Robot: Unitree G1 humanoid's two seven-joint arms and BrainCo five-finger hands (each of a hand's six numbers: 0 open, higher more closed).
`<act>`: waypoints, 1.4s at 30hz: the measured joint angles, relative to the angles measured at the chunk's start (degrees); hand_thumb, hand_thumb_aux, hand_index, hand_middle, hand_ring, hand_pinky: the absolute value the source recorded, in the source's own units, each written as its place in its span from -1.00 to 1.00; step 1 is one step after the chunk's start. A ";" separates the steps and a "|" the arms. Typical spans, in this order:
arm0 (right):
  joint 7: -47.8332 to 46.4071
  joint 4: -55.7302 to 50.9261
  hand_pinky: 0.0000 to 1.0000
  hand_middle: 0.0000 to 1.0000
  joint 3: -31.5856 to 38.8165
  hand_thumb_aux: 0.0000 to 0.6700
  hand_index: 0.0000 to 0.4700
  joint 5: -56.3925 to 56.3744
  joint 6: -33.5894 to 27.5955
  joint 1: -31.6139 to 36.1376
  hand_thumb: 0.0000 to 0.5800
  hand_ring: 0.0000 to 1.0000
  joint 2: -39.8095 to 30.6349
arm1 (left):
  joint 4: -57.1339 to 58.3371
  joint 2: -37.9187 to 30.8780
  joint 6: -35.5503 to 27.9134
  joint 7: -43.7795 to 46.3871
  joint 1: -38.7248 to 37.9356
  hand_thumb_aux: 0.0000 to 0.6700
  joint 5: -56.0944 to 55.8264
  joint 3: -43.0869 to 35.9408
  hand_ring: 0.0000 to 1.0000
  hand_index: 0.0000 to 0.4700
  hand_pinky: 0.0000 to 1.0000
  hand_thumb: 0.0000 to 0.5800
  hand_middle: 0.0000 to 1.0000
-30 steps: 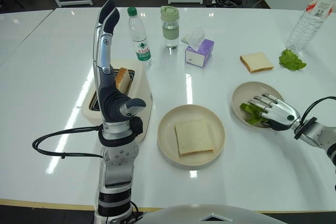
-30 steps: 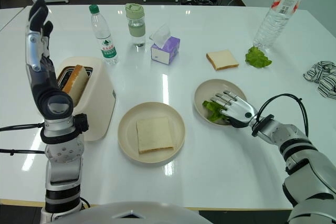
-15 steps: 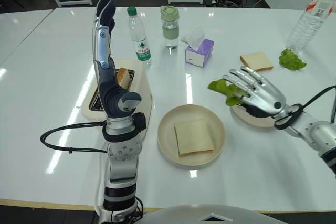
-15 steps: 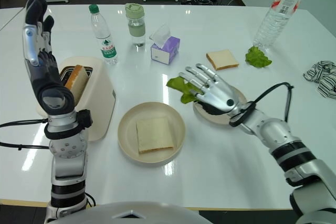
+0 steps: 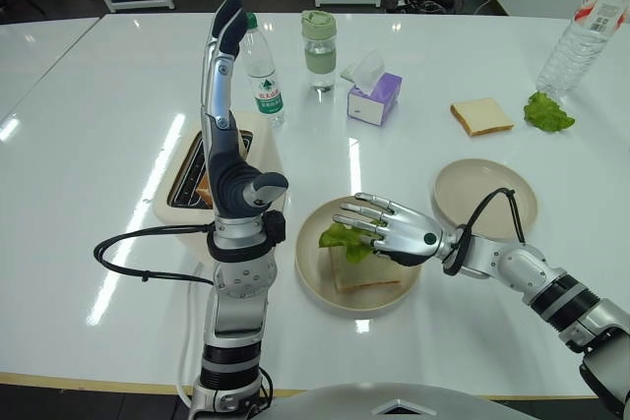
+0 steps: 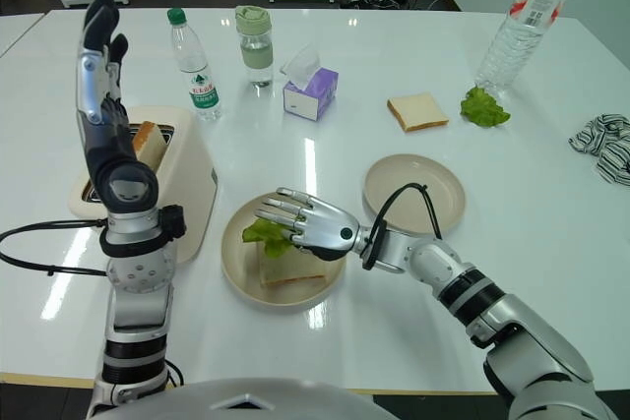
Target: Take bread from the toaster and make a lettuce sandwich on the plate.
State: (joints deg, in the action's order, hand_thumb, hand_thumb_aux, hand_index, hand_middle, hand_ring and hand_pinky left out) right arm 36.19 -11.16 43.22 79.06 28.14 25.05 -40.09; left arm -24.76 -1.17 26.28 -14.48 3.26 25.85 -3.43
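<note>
- So, one bread (image 5: 369, 277) already lies on the plate (image 5: 356, 302).
- The right hand (image 5: 394, 233) grips lettuce (image 5: 343, 238) over it, not yet released.
- The left hand (image 5: 224, 115) is upright, fingers straight, empty.
- Remaining: the slice (image 6: 148, 137) in the toaster (image 6: 197, 189).

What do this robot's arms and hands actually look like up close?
Both hands are humanlike: silver shells over black parts. The left hand has black fingertips and a black palm; the right hand looks mostly silver. The forearms are silver cylinders with black bands. A black cable loops at the right wrist; a second cable trails from the left arm.
</note>
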 measured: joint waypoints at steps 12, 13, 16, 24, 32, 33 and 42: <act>-1.61 -1.42 -1.00 -1.00 1.26 -1.00 -1.00 2.00 0.44 -0.04 -1.00 -1.00 -0.62 | 0.01 0.04 0.04 0.00 -0.15 -1.00 0.05 0.16 -1.00 -1.00 -1.00 -1.00 -1.00; -1.61 -1.09 -1.00 -1.00 1.21 -1.00 -1.00 1.98 0.31 0.00 -1.00 -1.00 -0.60 | 0.01 0.04 0.06 0.00 -0.18 -1.00 0.05 0.15 -1.00 -1.00 -1.00 -1.00 -1.00; -1.84 -0.25 -1.00 -1.00 1.33 -1.00 -1.00 1.99 0.83 -0.57 -1.00 -1.00 -0.70 | 0.01 0.04 0.10 0.00 -0.31 -1.00 0.07 0.05 -1.00 -1.00 -1.00 -1.00 -1.00; -2.41 2.13 -1.00 -1.00 0.08 -1.00 -1.00 1.77 1.16 -1.80 -1.00 -1.00 -1.98 | 0.01 0.06 0.27 0.01 -0.49 -1.00 0.07 -0.02 -1.00 -1.00 -1.00 -1.00 -1.00; -3.07 4.89 -1.00 -1.00 -5.06 -1.00 -1.00 -2.51 1.71 -3.50 -1.00 -1.00 -6.08 | -0.09 0.15 0.10 -0.60 -0.44 -1.00 0.67 1.71 -1.00 -1.00 -1.00 -1.00 -1.00; -3.05 5.50 -1.00 -1.00 -6.18 -1.00 -1.00 -3.68 2.19 -4.01 -1.00 -1.00 -6.84 | -0.25 0.27 -0.23 -0.83 -0.27 -1.00 0.77 1.94 -1.00 -1.00 -1.00 -1.00 -1.00; 2.59 10.02 -1.00 -1.00 -31.94 -1.00 -1.00 -40.65 13.90 -14.22 -1.00 -1.00 -8.98 | -1.53 -12.90 -9.17 8.57 -1.64 -1.00 -6.75 18.02 -1.00 -1.00 -1.00 -1.00 -1.00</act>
State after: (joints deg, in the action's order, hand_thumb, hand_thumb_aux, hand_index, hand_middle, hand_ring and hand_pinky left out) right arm 38.79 -1.14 11.28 38.41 42.03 10.83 -49.08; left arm -26.29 -14.07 17.11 -5.91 1.62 19.10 14.59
